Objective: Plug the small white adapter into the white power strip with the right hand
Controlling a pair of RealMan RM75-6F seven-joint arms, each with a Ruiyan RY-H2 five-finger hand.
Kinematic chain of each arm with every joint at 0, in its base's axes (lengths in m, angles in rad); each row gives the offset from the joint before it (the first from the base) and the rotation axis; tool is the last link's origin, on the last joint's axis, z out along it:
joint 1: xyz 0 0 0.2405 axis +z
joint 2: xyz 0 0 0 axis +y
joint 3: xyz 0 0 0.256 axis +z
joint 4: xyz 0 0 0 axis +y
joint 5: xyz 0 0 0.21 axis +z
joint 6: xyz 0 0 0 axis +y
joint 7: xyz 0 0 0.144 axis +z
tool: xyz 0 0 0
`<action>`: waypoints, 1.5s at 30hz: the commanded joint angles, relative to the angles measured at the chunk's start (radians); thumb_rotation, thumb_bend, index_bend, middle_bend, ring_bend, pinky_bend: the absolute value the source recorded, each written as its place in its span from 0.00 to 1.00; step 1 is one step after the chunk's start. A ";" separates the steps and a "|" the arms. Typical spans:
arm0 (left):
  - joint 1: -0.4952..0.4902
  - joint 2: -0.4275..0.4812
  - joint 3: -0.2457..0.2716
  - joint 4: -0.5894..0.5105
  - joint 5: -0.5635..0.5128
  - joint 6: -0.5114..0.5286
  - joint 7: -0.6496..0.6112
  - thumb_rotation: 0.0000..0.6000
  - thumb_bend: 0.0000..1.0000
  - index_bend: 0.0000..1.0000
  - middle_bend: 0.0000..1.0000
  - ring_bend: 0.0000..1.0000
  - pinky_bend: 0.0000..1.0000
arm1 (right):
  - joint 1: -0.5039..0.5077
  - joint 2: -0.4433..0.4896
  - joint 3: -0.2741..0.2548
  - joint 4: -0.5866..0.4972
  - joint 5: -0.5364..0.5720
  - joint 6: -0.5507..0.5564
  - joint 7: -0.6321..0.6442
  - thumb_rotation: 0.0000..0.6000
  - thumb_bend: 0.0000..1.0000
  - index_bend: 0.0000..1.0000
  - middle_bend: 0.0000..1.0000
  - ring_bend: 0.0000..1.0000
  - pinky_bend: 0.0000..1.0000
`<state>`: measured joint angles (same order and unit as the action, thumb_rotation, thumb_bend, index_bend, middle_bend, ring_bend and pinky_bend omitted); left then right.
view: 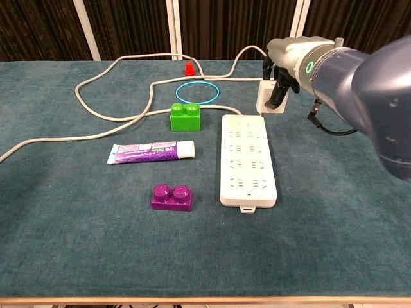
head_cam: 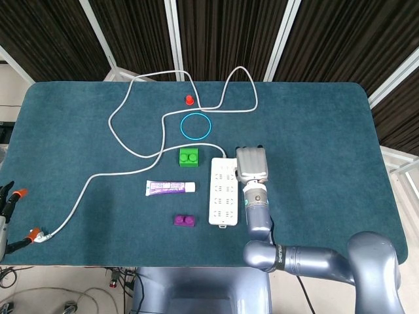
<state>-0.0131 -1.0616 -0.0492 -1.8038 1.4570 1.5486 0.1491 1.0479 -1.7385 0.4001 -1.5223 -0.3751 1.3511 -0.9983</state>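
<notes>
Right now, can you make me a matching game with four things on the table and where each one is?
Things:
1. adapter
2. purple brick
3. red cap
4. tube

Places:
A. nearest the front edge, left of the power strip
B. held in the right hand, above the far end of the strip
C. far side of the table, beyond the blue ring
D. lying between the green brick and the purple one

Pairs: 1-B, 2-A, 3-C, 4-D
</notes>
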 commanded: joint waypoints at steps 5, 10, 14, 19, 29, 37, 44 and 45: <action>0.001 0.002 0.001 -0.002 0.001 0.001 -0.002 1.00 0.17 0.19 0.00 0.00 0.11 | -0.002 -0.016 -0.003 -0.007 -0.005 0.004 0.000 1.00 0.47 0.94 0.74 0.70 0.34; -0.001 0.001 0.001 -0.001 0.000 -0.002 -0.001 1.00 0.17 0.19 0.00 0.00 0.11 | -0.004 -0.030 0.000 0.005 -0.008 0.005 0.008 1.00 0.47 0.94 0.74 0.70 0.34; -0.002 0.001 0.001 -0.002 0.000 -0.005 0.001 1.00 0.17 0.19 0.00 0.00 0.11 | -0.005 -0.042 0.000 0.021 -0.017 0.008 0.015 1.00 0.47 0.94 0.74 0.70 0.34; -0.002 0.001 0.002 -0.001 0.000 -0.003 -0.001 1.00 0.17 0.19 0.00 0.00 0.11 | -0.008 -0.056 0.000 0.039 -0.022 0.004 0.017 1.00 0.47 0.94 0.74 0.70 0.34; -0.004 0.000 0.002 -0.001 -0.001 -0.007 0.003 1.00 0.17 0.19 0.00 0.00 0.11 | -0.015 -0.071 0.002 0.060 -0.028 -0.004 0.019 1.00 0.47 0.94 0.74 0.70 0.35; -0.004 0.000 0.003 -0.001 0.000 -0.007 0.003 1.00 0.17 0.19 0.00 0.00 0.11 | -0.020 -0.083 0.002 0.074 -0.033 -0.017 0.024 1.00 0.47 0.94 0.74 0.70 0.35; -0.005 0.001 0.003 0.000 -0.003 -0.009 0.001 1.00 0.17 0.19 0.00 0.00 0.11 | -0.029 -0.086 -0.001 0.072 -0.046 -0.021 0.029 1.00 0.47 0.94 0.74 0.70 0.35; -0.005 0.001 0.003 0.000 -0.002 -0.009 0.002 1.00 0.17 0.19 0.00 0.00 0.11 | -0.030 -0.087 -0.001 0.072 -0.049 -0.020 0.030 1.00 0.47 0.94 0.74 0.70 0.35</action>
<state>-0.0180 -1.0607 -0.0465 -1.8040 1.4547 1.5394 0.1509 1.0191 -1.8249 0.3991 -1.4498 -0.4233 1.3310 -0.9690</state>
